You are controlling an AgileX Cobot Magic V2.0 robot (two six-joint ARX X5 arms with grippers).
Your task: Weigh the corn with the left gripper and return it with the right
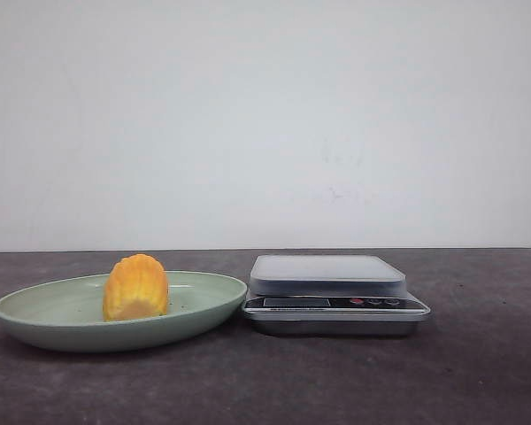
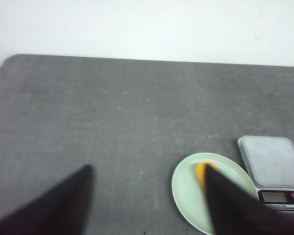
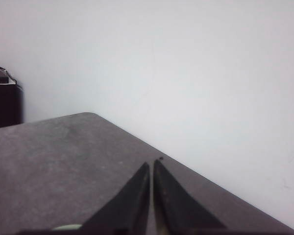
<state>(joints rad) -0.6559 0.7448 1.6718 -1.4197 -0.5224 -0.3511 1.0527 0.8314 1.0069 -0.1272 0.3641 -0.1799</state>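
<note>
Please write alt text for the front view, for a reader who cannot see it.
A short yellow-orange corn piece stands in a shallow pale green plate on a dark grey table. Immediately to the plate's right sits a digital kitchen scale, its platform bare. A plain white wall is behind; no robot arm shows.

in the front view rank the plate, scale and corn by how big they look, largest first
1. green plate, widest
2. scale, somewhat narrower
3. corn, clearly smallest

All sit at similar depth, so the order seems reliable.
</note>
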